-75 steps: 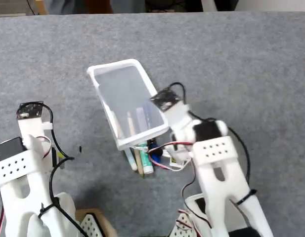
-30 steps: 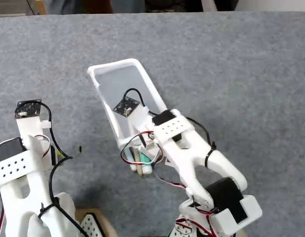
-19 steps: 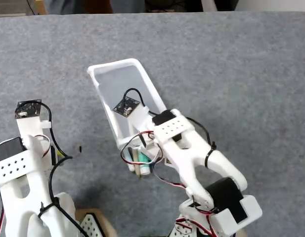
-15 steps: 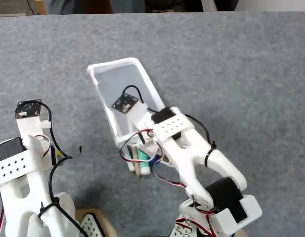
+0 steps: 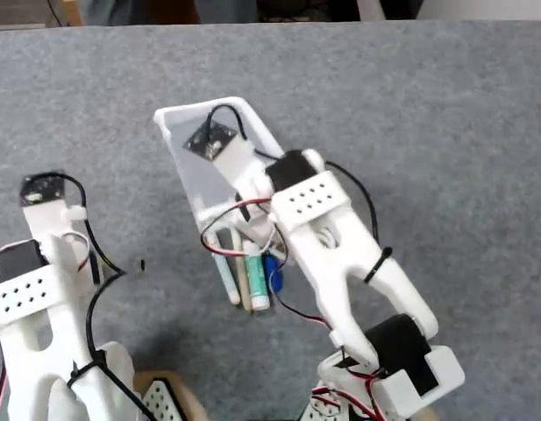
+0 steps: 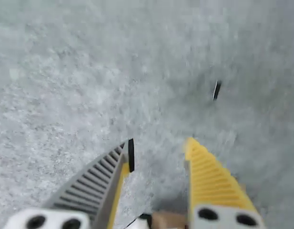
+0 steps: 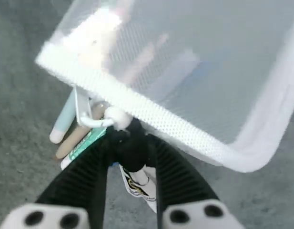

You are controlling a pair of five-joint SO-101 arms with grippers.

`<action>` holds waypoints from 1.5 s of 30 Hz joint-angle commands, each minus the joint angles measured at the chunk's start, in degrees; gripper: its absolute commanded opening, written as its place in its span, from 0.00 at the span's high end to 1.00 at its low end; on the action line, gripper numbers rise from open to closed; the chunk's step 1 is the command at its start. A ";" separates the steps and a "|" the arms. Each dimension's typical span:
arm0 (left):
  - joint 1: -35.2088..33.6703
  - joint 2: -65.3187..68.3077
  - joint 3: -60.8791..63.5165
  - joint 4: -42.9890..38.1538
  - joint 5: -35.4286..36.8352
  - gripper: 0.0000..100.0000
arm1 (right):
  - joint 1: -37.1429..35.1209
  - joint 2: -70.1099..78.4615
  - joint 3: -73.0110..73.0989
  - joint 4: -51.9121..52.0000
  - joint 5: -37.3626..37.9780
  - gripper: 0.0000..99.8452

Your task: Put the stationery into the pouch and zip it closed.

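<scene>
The left arm (image 5: 42,294) stands at 7 o'clock on the grey felt-like table top (image 5: 445,123). Its gripper (image 6: 160,145) hangs over bare fabric with its 2 fingers, 1 grey and 1 yellow, spread apart and nothing between them. A small black fleck (image 5: 142,264) lies on the table at 3 o'clock from that arm, apart from everything else.

The right arm (image 5: 340,254) rises from 5 o'clock and stretches toward 11 o'clock. Just beside it, near the table's middle, 4 pieces of stationery lie side by side: a pale blue pen (image 5: 224,274), a tan pencil (image 5: 242,282), a green-and-white marker (image 5: 258,288) and a small dark blue item (image 5: 274,276) (what kind I cannot tell). Their near ends lie on the table, and their far ends reach the mouth of the translucent white mesh pouch (image 5: 187,175).

At that mouth the right gripper (image 7: 132,143) has its black fingers closed on the black cap (image 7: 133,136) of a white marker, touching the white zip pull (image 7: 92,121). Beyond, the pouch lies flat toward 11 o'clock.
</scene>
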 commanded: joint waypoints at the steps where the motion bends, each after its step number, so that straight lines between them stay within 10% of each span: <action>1: 0.84 -0.26 -6.20 1.49 4.04 0.68 | -1.41 -0.57 -9.89 2.81 -0.53 0.99; 20: 6.02 -0.44 -40.66 20.40 9.49 0.66 | -12.31 -0.04 -40.04 20.04 -0.53 0.99; 45: 14.81 -6.33 -30.46 15.47 16.88 0.66 | -14.07 7.43 -42.59 19.78 -0.62 0.99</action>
